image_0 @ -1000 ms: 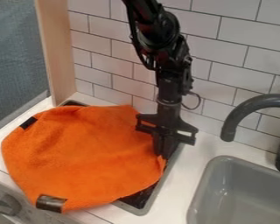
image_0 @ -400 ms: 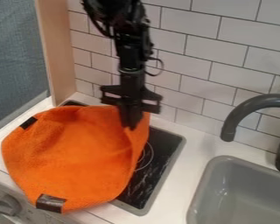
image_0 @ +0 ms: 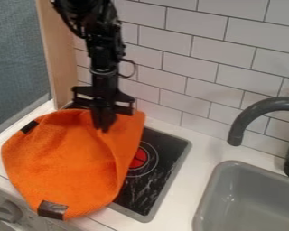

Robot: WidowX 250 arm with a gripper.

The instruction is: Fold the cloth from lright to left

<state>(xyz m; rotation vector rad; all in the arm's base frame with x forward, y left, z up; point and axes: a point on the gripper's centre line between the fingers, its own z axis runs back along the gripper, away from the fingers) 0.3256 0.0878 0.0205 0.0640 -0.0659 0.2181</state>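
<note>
Just beneath the gripper (image_0: 103,128), cloth (image_0: 62,158).

Cloth (image_0: 59,158) on stove (image_0: 162,173), left part; sink (image_0: 249,203) right of stove; tiled wall (image_0: 189,58) behind

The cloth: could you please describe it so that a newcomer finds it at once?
Find the grey sink at right, then the black stove left of it. The cloth covers the stove's left part. It is fuzzy and bright orange, with dark patches at its edge, unlike the smooth stove and sink.
</note>
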